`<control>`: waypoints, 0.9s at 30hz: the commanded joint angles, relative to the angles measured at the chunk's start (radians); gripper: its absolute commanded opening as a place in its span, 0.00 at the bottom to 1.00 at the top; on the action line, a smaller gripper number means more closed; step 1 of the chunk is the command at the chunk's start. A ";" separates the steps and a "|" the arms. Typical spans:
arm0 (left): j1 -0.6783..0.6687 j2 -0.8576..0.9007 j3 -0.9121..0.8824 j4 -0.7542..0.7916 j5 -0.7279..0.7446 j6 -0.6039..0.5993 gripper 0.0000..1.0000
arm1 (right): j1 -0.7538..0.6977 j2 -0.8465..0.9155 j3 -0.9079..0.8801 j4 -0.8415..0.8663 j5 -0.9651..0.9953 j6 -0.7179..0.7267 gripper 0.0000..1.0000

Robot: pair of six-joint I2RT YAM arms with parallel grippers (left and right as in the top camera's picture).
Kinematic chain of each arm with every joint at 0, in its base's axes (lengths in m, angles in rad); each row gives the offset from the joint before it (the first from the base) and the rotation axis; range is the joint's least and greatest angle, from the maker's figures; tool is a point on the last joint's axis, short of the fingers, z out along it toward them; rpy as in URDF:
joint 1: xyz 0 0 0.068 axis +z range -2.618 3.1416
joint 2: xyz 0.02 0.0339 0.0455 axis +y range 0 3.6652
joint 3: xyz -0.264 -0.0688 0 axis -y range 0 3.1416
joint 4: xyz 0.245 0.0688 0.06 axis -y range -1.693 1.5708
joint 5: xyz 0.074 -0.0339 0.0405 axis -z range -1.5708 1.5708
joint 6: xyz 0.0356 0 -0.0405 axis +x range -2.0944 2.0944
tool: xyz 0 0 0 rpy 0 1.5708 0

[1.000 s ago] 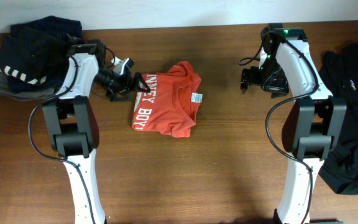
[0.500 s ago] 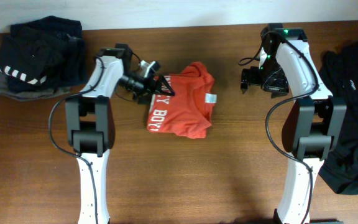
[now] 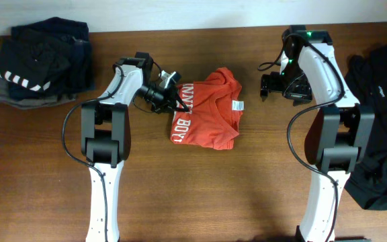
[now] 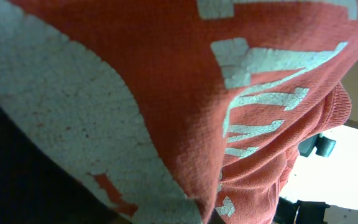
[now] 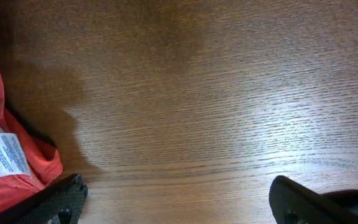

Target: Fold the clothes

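T-shirt edge is pinched in my left claw; right claw stands apart. Judgement: lift the edge clear, then carry it across evenly.

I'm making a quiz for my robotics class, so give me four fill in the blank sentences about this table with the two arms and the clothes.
The left gripper is shut on the ___ T-shirt.
The right gripper has its jaws ___ above the table.
The shirt's white label lies on the side nearer the ___ gripper.
The striped dark pile sits on the robot's ___ side of the table.
Missing words: orange-red; open; right; left.
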 commanded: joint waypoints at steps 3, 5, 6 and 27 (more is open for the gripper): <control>0.000 0.045 0.084 0.005 -0.164 0.011 0.00 | -0.001 0.004 0.018 -0.003 -0.006 0.001 0.99; 0.000 0.045 0.149 0.002 -0.283 0.010 0.00 | -0.001 0.004 0.018 -0.003 -0.006 0.001 0.99; 0.000 0.045 0.185 -0.002 -0.341 0.010 0.00 | -0.001 0.004 0.018 -0.003 -0.006 0.001 0.99; 0.163 0.045 0.474 0.074 -0.838 0.190 0.00 | -0.001 0.004 0.018 -0.030 -0.006 0.001 0.99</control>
